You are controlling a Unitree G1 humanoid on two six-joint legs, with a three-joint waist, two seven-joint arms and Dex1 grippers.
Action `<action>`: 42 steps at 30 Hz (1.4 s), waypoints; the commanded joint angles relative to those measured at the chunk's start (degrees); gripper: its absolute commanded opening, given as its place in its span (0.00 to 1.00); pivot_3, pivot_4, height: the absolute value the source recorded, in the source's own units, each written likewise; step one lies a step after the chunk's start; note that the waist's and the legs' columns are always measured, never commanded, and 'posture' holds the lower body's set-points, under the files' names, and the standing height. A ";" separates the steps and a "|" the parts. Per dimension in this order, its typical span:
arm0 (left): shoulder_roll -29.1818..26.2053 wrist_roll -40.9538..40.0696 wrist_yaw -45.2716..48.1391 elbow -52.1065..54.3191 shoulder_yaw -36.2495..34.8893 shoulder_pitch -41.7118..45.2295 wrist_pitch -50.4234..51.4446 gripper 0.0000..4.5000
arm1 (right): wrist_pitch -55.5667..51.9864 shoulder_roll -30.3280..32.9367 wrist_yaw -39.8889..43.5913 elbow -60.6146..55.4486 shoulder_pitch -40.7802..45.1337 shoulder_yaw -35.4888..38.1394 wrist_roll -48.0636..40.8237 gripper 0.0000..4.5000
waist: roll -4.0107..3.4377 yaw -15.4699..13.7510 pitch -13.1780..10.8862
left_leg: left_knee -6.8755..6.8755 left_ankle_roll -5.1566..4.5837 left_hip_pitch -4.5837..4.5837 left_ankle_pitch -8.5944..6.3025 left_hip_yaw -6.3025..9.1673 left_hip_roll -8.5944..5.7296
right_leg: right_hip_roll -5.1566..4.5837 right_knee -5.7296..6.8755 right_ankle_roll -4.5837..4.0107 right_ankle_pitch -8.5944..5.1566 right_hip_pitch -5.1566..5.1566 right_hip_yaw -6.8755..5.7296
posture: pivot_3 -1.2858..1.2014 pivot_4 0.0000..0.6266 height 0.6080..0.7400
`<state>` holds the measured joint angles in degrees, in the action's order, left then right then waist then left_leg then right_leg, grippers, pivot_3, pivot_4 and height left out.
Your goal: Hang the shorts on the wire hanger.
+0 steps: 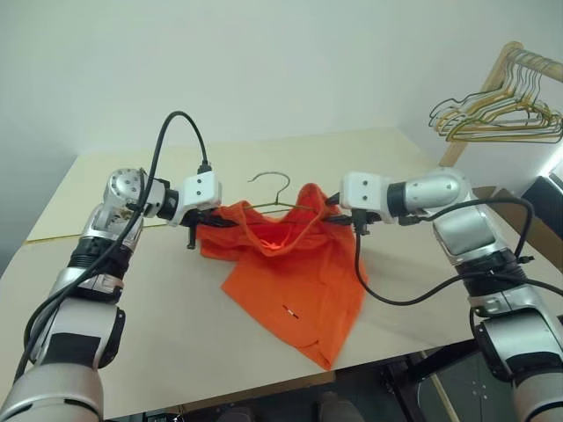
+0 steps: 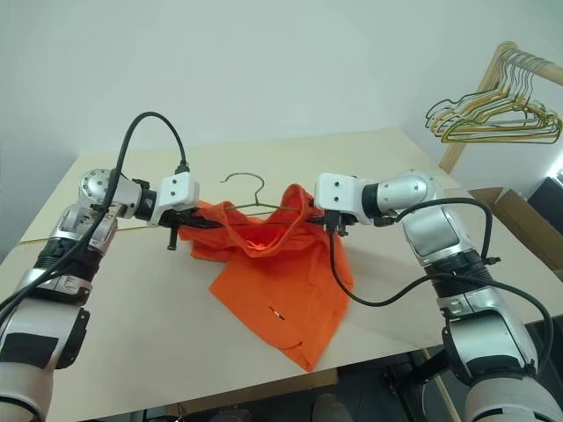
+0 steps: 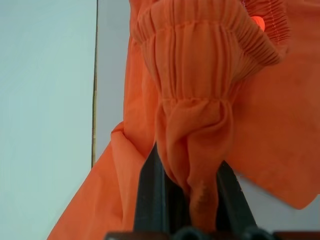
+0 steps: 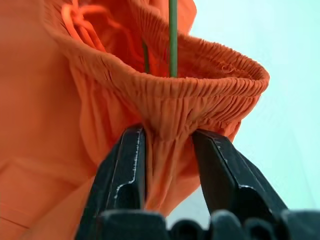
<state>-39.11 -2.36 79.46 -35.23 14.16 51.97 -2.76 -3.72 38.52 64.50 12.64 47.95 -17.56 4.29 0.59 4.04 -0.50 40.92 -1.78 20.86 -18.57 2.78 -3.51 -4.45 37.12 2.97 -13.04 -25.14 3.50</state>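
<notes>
The orange shorts (image 1: pixel 290 281) hang between my two grippers over the table, waistband up, one leg trailing onto the tabletop. The wire hanger (image 1: pixel 273 180) sits inside the waistband with its hook sticking out behind, and its thin wire (image 4: pixel 172 35) passes through the waist opening. My left gripper (image 3: pixel 187 185) is shut on a bunched fold of the waistband at the left end. My right gripper (image 4: pixel 167 165) is at the right end, its fingers parted around gathered waistband cloth, with a slim gap beside one finger.
A pale wooden table (image 1: pixel 132 352) carries the shorts, and its front edge runs close below them. A bunch of gold and green wire hangers (image 1: pixel 497 114) hangs on a wooden rack at the far right. A cardboard box (image 2: pixel 519 220) stands beyond the table's right side.
</notes>
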 commanded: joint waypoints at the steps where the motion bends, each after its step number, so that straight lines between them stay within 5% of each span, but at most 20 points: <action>1: 0.03 -2.47 0.16 2.41 -3.18 1.62 1.66 0.00 | 1.50 -0.36 -0.55 0.21 0.80 1.18 -0.08 0.36 | 0.00 0.05 0.00 | -0.01 0.00 0.00 0.00 0.01 0.00 | 0.01 0.00 0.00 0.00 -0.01 0.00 | 0.50 0.00 1.00; 18: 1.82 -3.09 4.09 1.93 -3.38 3.76 -0.79 0.00 | -6.53 -1.81 9.61 2.12 2.91 2.95 -8.87 0.36 | 0.00 0.11 0.00 | 0.01 0.00 0.00 0.00 0.01 0.01 | 0.00 0.00 0.00 0.00 0.01 0.00 | 0.50 0.00 1.00; 22: 3.04 -5.46 4.25 0.25 -5.39 4.28 0.73 0.00 | -10.05 -1.27 10.64 1.97 2.88 3.09 -8.73 0.08 | 0.00 0.12 0.00 | 0.01 0.00 0.00 0.00 0.01 0.01 | 0.00 0.00 0.00 0.00 0.01 0.00 | 0.50 0.00 1.00; 25: 3.33 -7.38 5.62 -2.26 -7.33 4.96 0.85 0.00 | -11.57 -0.97 10.53 1.45 2.39 3.67 -8.86 0.00 | 0.00 0.15 0.00 | 0.01 0.00 0.01 0.00 0.01 0.01 | 0.00 0.00 0.00 0.00 -0.01 0.00 | 0.50 0.00 1.00; 41: -0.57 -10.54 8.03 -15.64 -16.24 10.40 -1.07 1.00 | -21.45 6.52 14.30 -1.63 2.62 14.65 -20.56 0.00 | 0.00 0.15 0.00 | 0.04 0.00 0.08 0.00 0.03 0.02 | -0.03 -0.01 0.00 0.00 -0.04 -0.03 | 0.49 0.00 1.00; 42: -0.51 -10.82 8.00 -15.92 -16.76 10.53 -1.16 1.00 | -21.72 6.93 14.46 -1.70 2.68 15.13 -20.98 0.00 | 0.00 0.16 0.00 | 0.04 0.00 0.08 0.00 0.03 0.02 | -0.02 -0.01 0.00 0.00 -0.04 -0.03 | 0.49 0.00 1.00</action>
<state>-38.95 -11.54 87.16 -51.02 -0.94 60.76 -3.60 -24.29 44.13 78.64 12.19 48.49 -5.73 -14.11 0.58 4.19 -0.50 40.96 -1.79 20.94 -18.57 2.81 -3.49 -4.48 37.12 2.97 -13.04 -25.18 3.48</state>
